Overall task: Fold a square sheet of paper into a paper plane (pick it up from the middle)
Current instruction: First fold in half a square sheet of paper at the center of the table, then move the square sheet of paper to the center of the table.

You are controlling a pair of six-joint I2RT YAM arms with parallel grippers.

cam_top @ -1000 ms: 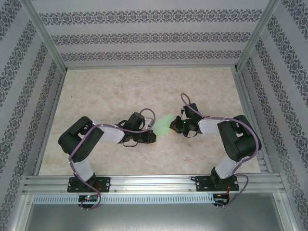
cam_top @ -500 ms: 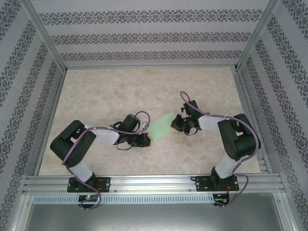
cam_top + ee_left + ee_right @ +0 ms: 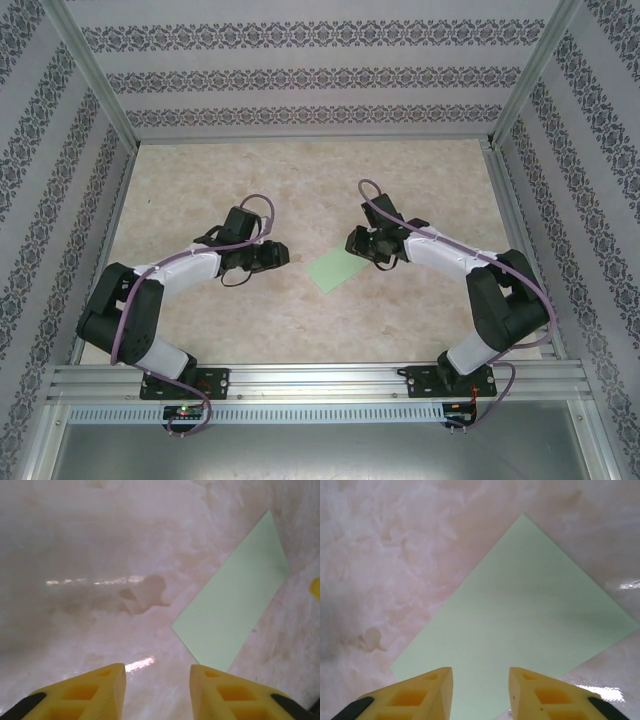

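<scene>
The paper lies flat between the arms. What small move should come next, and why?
Probably lower the right end effector onto the middle of the square sheet of paper: the sheet lies flat, unheld, with that open end effector nearest.

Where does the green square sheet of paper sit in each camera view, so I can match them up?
Top external: the sheet lies flat at mid-picture.
Left wrist: the sheet is on the right side, slanting from upper right down toward the left fingers.
Right wrist: the sheet is central, a diamond just beyond the right fingers.
Shared landmark: the marbled pink table under it.
</scene>
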